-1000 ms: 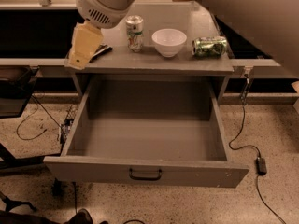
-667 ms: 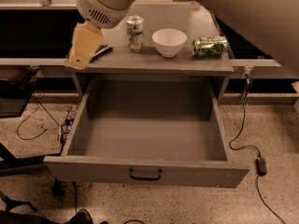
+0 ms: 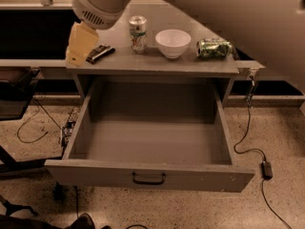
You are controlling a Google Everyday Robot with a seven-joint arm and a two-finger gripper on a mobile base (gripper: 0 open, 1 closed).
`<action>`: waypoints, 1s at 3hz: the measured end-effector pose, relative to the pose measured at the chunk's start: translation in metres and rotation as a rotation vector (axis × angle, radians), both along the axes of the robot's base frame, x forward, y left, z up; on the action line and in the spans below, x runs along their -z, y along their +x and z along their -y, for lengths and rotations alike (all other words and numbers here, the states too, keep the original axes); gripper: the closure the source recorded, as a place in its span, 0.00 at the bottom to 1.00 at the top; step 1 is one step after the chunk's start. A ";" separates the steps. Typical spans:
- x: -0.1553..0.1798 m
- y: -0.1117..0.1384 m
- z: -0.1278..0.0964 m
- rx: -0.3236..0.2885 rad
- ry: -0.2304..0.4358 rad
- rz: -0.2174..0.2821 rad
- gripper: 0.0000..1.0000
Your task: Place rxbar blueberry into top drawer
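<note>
Only 1 view, the camera view. Vs 1 s ago, small change: gripper (image 3: 78, 49) has moved a little to the left over the left end of the cabinet top (image 3: 157, 65), maybe a bit more upright, and the bar (image 3: 100, 53) lies flat in the same place, just right of the gripper, touching it or nearly so. Can't tell if the gripper is wide or narrow, and it's not clearly holding anything. Meaning for the task, as I judge it: pick not done yet, bar not lifted, so the job is at an early stage; approach/grasp looks like the step in hand. Drawer (image 3: 152, 144) is pulled fully out below the top, nothing inside, so it's ready to take the bar w/o more opening. Counts: 1 bar; 2 cans, 1 upright (image 3: 137, 33) near centre-left and 1 on its side (image 3: 214, 47) at the right end; 1 white bowl (image 3: 173, 43) between them; 1 drawer w/ 1 dark handle (image 3: 148, 178) at the front centre; 1 gripper. Bar is well apart from the bowl and the tipped can, and near the upright can, so there's little clutter for the lift, I'd say.
</note>
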State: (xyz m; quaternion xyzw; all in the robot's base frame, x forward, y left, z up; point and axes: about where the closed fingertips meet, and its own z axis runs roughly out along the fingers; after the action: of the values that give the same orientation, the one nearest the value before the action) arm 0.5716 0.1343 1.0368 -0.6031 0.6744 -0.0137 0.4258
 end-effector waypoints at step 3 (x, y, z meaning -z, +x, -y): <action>0.053 0.099 -0.079 0.032 -0.028 -0.130 0.00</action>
State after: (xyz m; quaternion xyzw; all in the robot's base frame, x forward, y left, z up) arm 0.6703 0.2138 0.9841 -0.5978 0.7099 0.0091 0.3723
